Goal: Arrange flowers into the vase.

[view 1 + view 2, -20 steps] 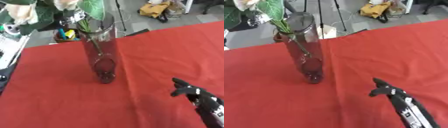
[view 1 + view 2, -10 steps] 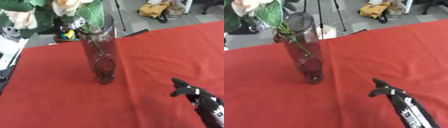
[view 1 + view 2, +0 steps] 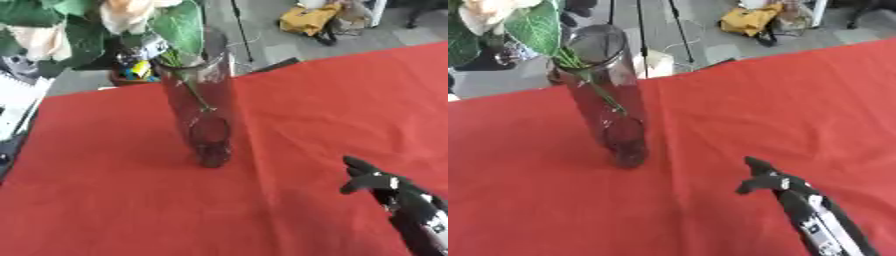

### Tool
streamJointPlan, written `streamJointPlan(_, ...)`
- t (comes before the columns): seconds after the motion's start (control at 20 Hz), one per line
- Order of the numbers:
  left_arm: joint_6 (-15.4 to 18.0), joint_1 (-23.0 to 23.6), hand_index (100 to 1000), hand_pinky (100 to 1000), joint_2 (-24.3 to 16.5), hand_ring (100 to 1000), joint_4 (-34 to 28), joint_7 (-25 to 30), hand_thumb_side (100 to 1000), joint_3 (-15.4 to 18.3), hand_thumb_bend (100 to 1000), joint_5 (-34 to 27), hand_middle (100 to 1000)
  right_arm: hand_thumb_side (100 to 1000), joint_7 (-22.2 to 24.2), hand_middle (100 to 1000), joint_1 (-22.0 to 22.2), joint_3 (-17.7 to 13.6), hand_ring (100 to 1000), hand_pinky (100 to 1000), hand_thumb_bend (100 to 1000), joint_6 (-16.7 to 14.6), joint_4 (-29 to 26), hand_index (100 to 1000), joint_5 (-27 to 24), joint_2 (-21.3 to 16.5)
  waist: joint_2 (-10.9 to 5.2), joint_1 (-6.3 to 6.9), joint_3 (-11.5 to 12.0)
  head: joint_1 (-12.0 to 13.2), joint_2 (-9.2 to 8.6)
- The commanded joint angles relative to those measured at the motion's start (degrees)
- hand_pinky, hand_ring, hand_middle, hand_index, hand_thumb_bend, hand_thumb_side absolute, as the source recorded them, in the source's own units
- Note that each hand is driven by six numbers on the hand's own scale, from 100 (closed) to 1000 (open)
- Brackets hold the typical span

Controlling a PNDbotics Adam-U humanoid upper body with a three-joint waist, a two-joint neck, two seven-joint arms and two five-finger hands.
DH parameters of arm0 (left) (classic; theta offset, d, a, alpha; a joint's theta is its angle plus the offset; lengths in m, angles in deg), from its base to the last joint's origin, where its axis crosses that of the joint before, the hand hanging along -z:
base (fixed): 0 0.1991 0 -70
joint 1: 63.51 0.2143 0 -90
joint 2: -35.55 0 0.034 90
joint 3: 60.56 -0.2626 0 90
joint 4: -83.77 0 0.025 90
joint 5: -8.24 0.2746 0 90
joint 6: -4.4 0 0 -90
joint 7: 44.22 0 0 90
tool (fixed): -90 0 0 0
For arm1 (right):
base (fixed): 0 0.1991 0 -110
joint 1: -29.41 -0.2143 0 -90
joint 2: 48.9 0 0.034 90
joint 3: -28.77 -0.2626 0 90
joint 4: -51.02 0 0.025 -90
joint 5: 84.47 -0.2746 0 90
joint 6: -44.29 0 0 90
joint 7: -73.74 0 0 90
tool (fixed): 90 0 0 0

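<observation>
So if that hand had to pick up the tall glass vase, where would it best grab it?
Probably around the middle of the vase, coming in from the right, where the right hand rests. It is a straight upright cylinder, so curled fingers could wrap it there. The flowers crowd the rim, so gripping from above looks awkward.
</observation>
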Motion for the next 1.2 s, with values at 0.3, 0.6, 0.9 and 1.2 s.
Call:
streamJointPlan(0.3,-0.59,-0.66,1000,864,-2.38,939,-1.16,1.34,1000,1.84,227,0.03,1000,999,-0.07,642,-0.07,-0.07,1000,1000,100,0.19,-1.14,765,-0.24,-0.69,-2.03,-0.31,0.40,-0.16,-0.16)
streamJointPlan(0.6,-1.50,-0.26,1000,863,-2.89,942,-1.17,1.50,1000,2.05,272,0.32,1000,998,-0.19,641,-0.04,-0.18,1000,1000,100,0.16,-1.14,765,-0.56,-0.80,-2.30,-0.32,0.42,-0.15,-0.20)
streamJointPlan(0.9,-1.45,0.08,1000,861,-3.19,941,-1.35,1.12,1000,2.46,316,0.26,1000,998,-0.17,640,-0.01,-0.25,1000,1000,100,0.20,-1.14,764,-0.67,-0.78,-2.36,-0.34,0.39,-0.19,-0.30)
streamJointPlan(1.2,-1.34,0.56,1000,859,-3.70,940,-1.72,-0.16,1000,2.92,352,1.25,1000,997,-0.20,639,0.04,-0.30,1000,1000,100,0.19,-1.14,764,-0.71,-0.73,-2.36,-0.47,0.44,-0.24,-0.32)
